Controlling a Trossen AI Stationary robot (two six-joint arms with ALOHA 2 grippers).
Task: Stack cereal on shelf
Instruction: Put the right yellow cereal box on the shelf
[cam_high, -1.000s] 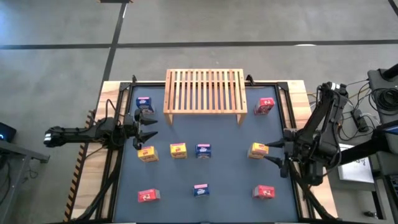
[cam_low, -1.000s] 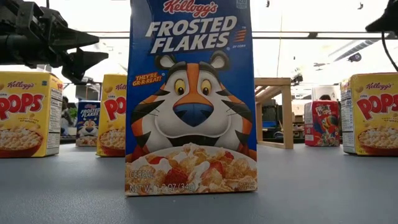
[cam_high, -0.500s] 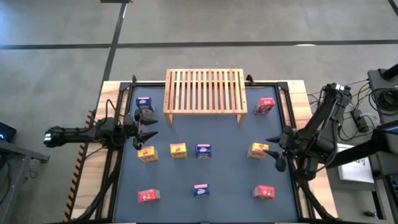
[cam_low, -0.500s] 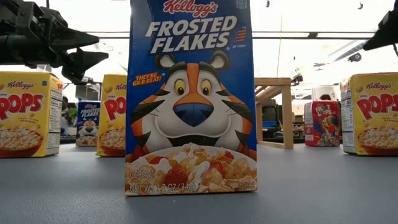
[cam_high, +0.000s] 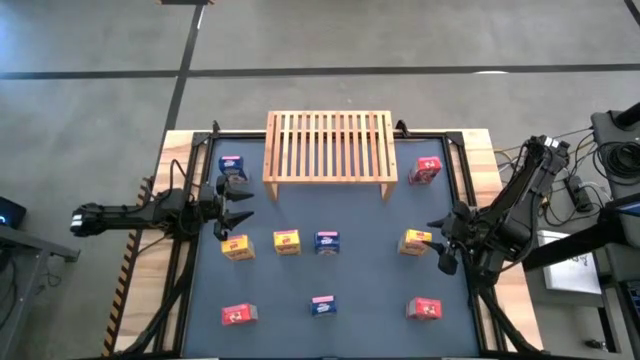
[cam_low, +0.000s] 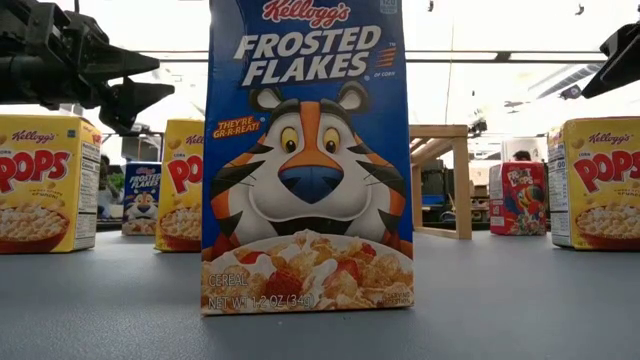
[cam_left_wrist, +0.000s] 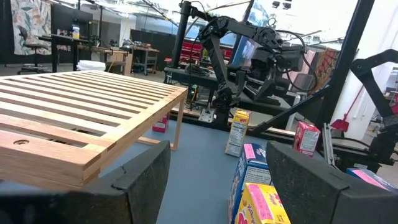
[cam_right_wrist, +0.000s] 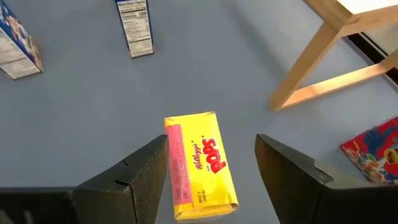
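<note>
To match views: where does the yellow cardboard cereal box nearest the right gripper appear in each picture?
High: yellow cardboard cereal box right of centre, beside the open right gripper.
Low: right edge.
Left wrist: probably the far box, mid-picture.
Right wrist: bottom centre.
Shared landmark: light wooden slatted shelf.

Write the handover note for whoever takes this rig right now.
Left tool: open, empty, hovering above the table's left side between a blue and a yellow box.
Right tool: open, empty, poised over the right-hand yellow cardboard cereal box.
Light slatted wooden shelf: at the table's far side, nothing on it.
All nine small cereal boxes, yellow, red and blue, stand on the dark table top.
Done: nothing stacked. Left: all nine.
</note>
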